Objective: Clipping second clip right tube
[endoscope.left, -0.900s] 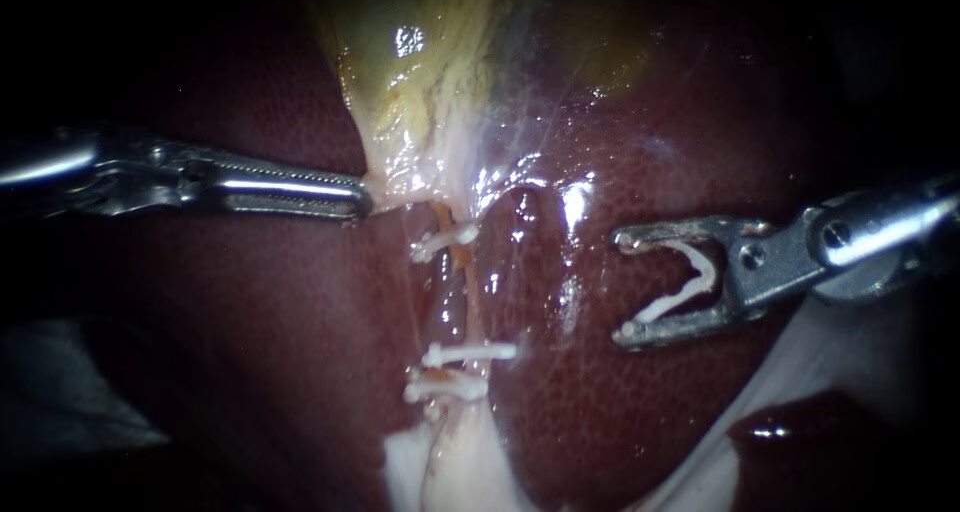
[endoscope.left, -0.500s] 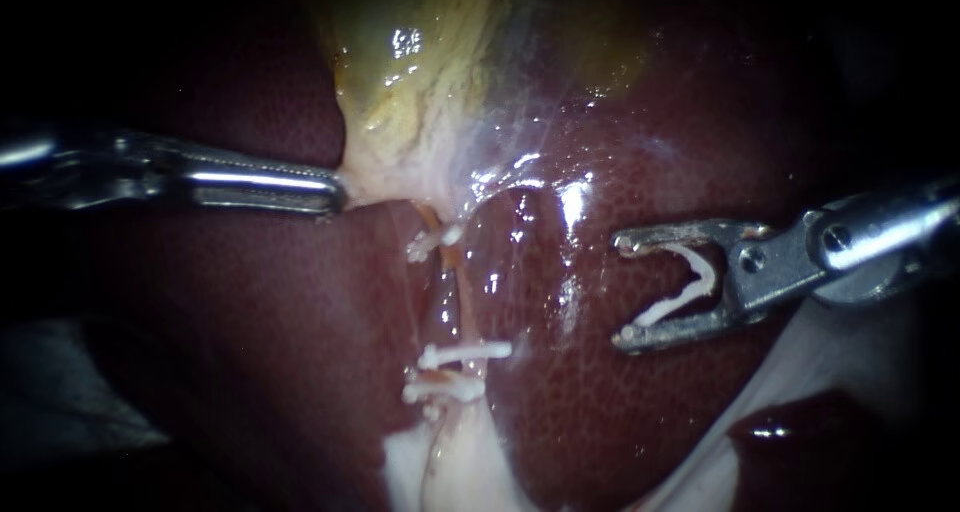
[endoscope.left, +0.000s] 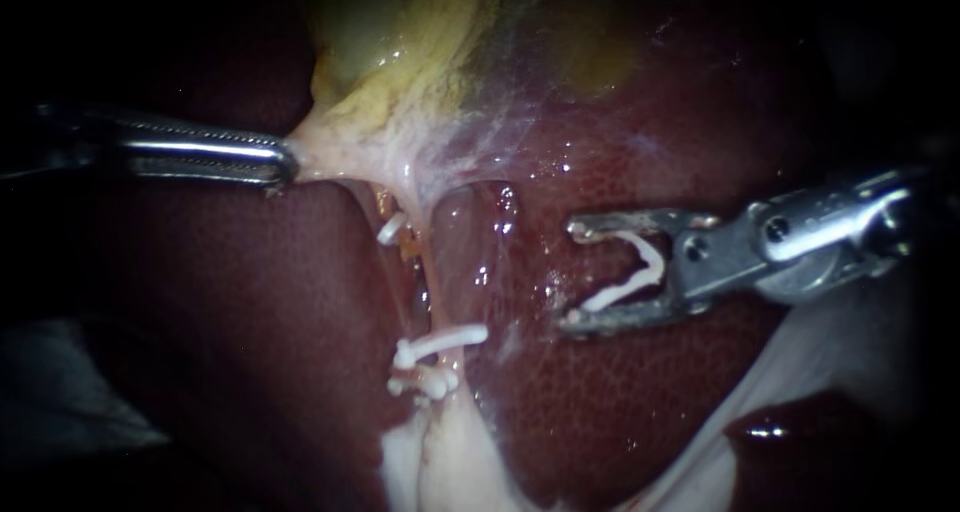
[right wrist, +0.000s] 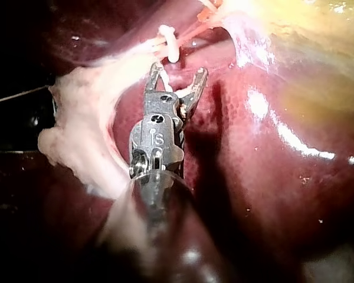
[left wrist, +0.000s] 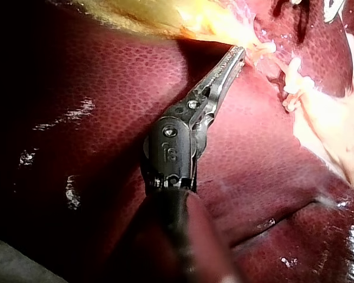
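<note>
Glossy dark liver (endoscope.left: 620, 402) all around, left instrument (endoscope.left: 285, 164) with jaws clamped on the gallbladder (endoscope.left: 380, 132) neck stretching the tube (endoscope.left: 427, 272) taut, and the right instrument (endoscope.left: 568, 276) cradles an open clip (endoscope.left: 635, 272) in wide jaws near the tube, not around it yet, so the squeeze is still to do.
</note>
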Controlling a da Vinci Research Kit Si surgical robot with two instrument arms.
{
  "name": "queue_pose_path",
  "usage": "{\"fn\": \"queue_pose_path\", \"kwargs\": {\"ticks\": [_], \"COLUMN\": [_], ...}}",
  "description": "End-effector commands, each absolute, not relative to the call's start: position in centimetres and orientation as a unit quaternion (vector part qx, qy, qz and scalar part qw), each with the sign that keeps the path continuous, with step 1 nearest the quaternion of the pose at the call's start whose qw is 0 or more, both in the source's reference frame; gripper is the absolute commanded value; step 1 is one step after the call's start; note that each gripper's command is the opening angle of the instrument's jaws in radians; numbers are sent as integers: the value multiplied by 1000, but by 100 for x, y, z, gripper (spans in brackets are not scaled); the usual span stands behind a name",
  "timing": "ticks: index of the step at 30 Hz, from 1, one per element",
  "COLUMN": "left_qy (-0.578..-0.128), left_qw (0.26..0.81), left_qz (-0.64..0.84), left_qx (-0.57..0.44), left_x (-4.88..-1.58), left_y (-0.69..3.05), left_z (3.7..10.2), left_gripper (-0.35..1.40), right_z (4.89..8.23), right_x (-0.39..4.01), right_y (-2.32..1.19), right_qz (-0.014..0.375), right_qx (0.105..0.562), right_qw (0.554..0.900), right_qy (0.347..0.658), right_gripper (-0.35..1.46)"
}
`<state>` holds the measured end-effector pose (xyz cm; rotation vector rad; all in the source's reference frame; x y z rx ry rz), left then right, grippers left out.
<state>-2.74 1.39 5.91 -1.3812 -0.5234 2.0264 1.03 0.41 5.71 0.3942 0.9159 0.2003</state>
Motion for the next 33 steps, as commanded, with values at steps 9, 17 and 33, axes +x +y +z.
{"fn": "queue_pose_path", "kwargs": {"ticks": [9, 17, 33], "left_qy": [-198, -197, -197], "left_qw": [312, 312, 313], "left_qz": [768, 768, 768], "left_qx": [-523, -523, -523], "left_x": [-275, -276, -278], "left_y": [138, 138, 138], "left_z": [592, 593, 592], "left_gripper": [-35, -35, -35], "right_z": [624, 652, 677], "right_x": [136, 167, 208], "right_y": [23, 13, 5], "right_qz": [123, 149, 191], "right_qx": [258, 297, 383], "right_qw": [850, 825, 744], "right_qy": [442, 458, 513], "right_gripper": [50, 50, 50]}}
